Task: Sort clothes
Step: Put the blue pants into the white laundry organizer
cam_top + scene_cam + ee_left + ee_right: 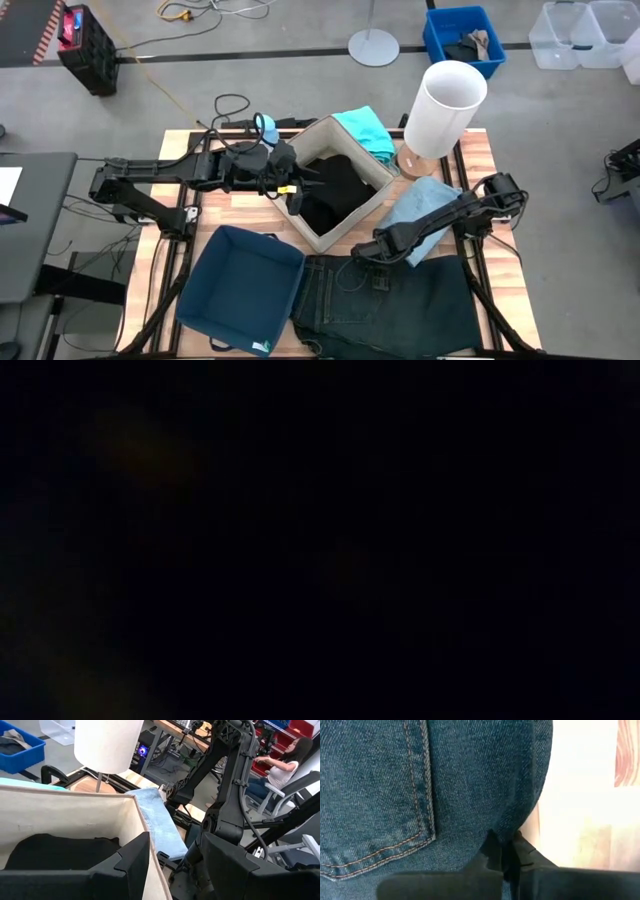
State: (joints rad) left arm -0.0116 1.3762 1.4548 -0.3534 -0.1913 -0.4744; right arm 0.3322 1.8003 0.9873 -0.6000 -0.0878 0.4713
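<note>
The black garment (335,190) lies inside the beige fabric box (322,238). The turquoise garment (366,130) lies just beyond that box's far rim. The pale blue garment (420,205) lies on the table to the right of the box. The dark jeans (390,300) lie spread at the near edge. My left gripper (296,187) is open over the box's left corner, and in the left wrist view (172,865) its fingers stand on either side of the box wall (147,827). My right gripper (360,255) is shut on the jeans' far edge. The low view is dark. My right gripper pinches the jeans' edge (520,827) between its two shut fingers, beside a stitched back pocket (380,820). It comes from the table's right side, slanting down. The jeans lie on the table; whether the pinched edge is raised I cannot tell.
A navy fabric box (240,290) stands open at the near left, beside the jeans. A tall white lamp shade (446,105) stands at the far right of the table. A person sits beyond the table in the left wrist view (280,765).
</note>
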